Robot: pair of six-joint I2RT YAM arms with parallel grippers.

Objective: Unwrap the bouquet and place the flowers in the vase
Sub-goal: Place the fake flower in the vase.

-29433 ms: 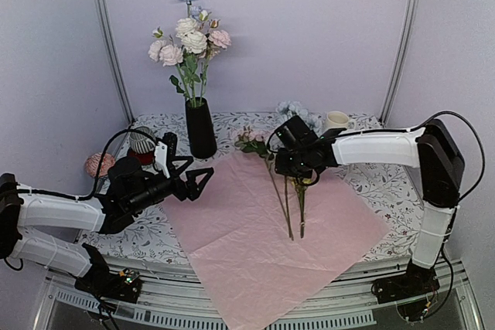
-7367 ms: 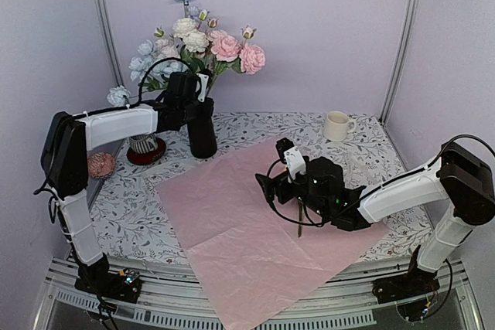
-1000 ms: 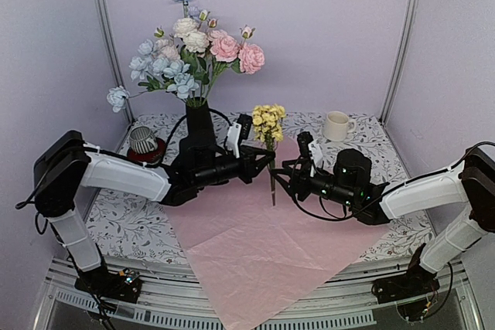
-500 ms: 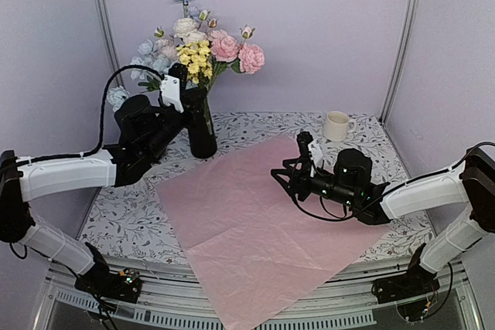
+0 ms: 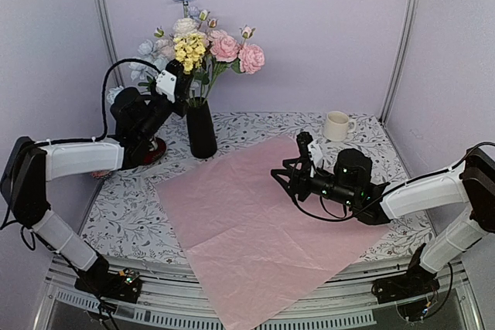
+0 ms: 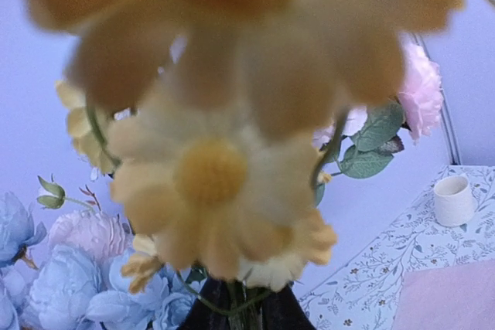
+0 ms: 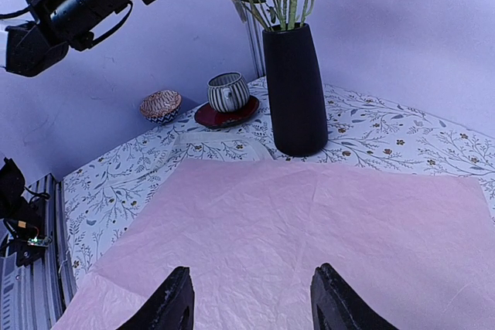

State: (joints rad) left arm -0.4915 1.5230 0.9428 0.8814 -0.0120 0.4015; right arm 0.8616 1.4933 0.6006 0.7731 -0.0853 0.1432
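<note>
The tall black vase (image 5: 201, 130) (image 7: 295, 90) stands at the back left and holds the flowers (image 5: 226, 46): pink, white and pale blue blooms. A small yellow cluster (image 5: 190, 49) sits among them. In the left wrist view its blurred blooms (image 6: 209, 183) fill the picture, and its stem runs down between my left gripper's fingers. My left gripper (image 5: 182, 83) is raised beside those stems, its fingers closed around the yellow cluster's stem. The bouquet's pink wrapping paper (image 5: 247, 222) (image 7: 309, 214) lies flat. My right gripper (image 5: 280, 179) (image 7: 251, 307) hovers open over it, holding nothing.
A white mug (image 5: 336, 125) (image 6: 452, 200) stands at the back right. A striped cup on a red saucer (image 7: 229, 92) and a patterned bowl (image 7: 161, 104) sit left of the vase. A pale cream strip (image 7: 209, 147) lies at the paper's far edge.
My left arm carried the yellow cluster from above the paper up and left to the vase, and now holds it among the other flowers. The right arm has risen and its gripper has opened.
</note>
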